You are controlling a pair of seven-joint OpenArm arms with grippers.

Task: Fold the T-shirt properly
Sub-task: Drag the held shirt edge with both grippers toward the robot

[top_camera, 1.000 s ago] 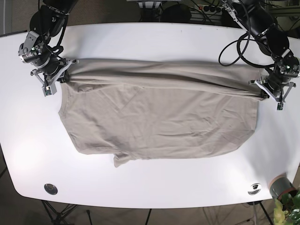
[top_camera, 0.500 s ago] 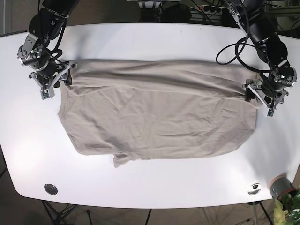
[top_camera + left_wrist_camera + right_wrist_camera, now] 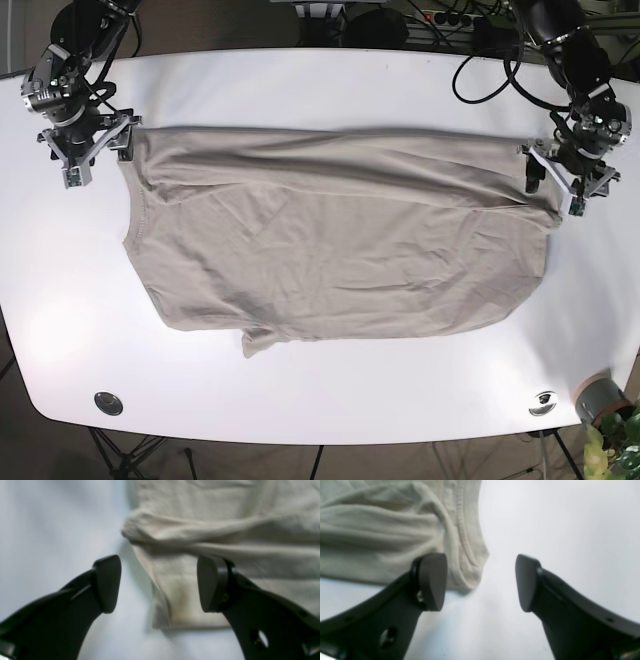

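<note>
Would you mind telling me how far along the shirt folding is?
Done: one lengthwise fold; the shirt lies doubled on the table. In hand: nothing, as the left claw and right claw are both open at the shirt's two ends. Left: sleeve tucking and crosswise folds.

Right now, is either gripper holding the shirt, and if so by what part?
Nothing is held. The left gripper is open over a corner of the T-shirt, and the right gripper is open beside the opposite edge. Neither clamps fabric.
</note>
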